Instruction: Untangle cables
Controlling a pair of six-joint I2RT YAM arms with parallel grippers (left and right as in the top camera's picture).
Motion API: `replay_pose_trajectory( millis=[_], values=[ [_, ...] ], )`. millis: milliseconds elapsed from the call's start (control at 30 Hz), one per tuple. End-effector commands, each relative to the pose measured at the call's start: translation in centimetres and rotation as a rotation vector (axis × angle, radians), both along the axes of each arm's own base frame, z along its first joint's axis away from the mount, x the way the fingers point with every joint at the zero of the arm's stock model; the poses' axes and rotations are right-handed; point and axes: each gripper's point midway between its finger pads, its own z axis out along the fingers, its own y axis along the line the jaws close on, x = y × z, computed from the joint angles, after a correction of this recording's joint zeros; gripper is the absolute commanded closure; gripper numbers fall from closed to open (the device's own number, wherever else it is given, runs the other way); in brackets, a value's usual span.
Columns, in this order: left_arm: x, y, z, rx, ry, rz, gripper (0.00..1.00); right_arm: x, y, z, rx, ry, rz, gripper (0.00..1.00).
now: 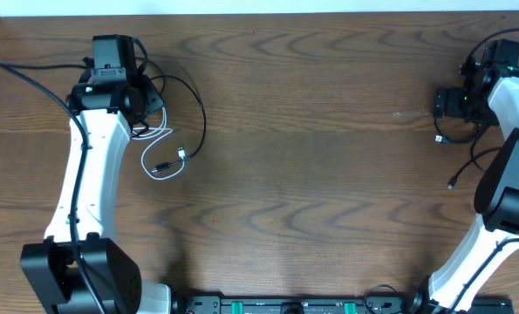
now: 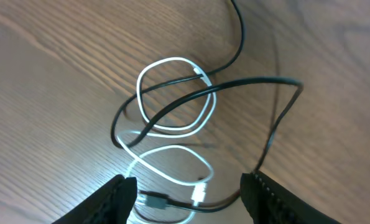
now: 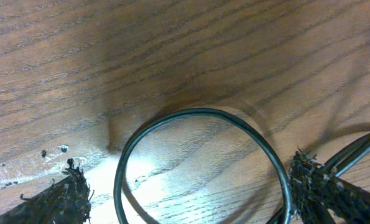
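Wood-grain table (image 1: 311,174): we log the job as part done.

The left arm (image 1: 89,174) reaches toward the far-left corner, and the right arm (image 1: 503,174) toward the right edge.

The left gripper (image 2: 188,183) hangs over the corner pile, jaws moderately apart, with nothing clamped between them. The right gripper (image 3: 188,180) stands at its widest and holds nothing; a loop of cord lies on the table between its fingers.

Cables:
- **Corner pair:** a white cable (image 2: 172,60) and a black cable (image 2: 253,79) lie together near the far-left corner. The black one crosses the white loops in more than one place, so we judge this pair not yet separated.
- **Right edge:** a second black cable (image 3: 197,111) lies here, well apart from the others. We count it as freed.

The plugs (image 2: 153,200) of the corner pair lie side by side, just under the gap of the left gripper.

Left to do, in our judgement: draw the white and black cables apart.
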Motion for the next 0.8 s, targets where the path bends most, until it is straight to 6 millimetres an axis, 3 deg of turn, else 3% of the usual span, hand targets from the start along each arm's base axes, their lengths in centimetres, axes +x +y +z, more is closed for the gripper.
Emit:
replay_pose_trajectory(
  millis=[0, 133, 167, 267, 400, 667, 767],
  values=[
    [0.1, 0.6, -0.6, 0.108, 0.056, -0.131, 0.31, 0.5, -0.5, 1.6, -0.020, -0.034, -0.013, 0.01],
    [0.0, 0.6, -0.6, 0.117, 0.064, -0.145, 0.31, 0.5, -0.5, 1.6, -0.020, -0.034, -0.013, 0.01],
    [0.3, 0.7, -0.6, 0.130, 0.056, -0.161, 0.38, 0.5, -0.5, 1.6, -0.020, -0.034, -0.013, 0.01],
    [0.9, 1.4, -1.2, 0.179, 0.055, -0.190, 0.39, 0.5, -0.5, 1.6, -0.020, -0.034, -0.013, 0.01],
    [1.2, 1.4, -3.2, 0.220, 0.125, -0.290, 0.39, 0.5, -0.5, 1.6, -0.020, -0.034, -0.013, 0.01],
    [1.4, 1.7, -7.8, 0.198, 0.232, -0.297, 0.39, 0.5, -0.5, 1.6, -0.020, -0.034, -0.013, 0.01],
    [2.1, 2.2, -8.0, 0.202, 0.212, -0.285, 0.39, 0.5, -0.5, 1.6, -0.020, -0.034, -0.013, 0.01]
  ],
)
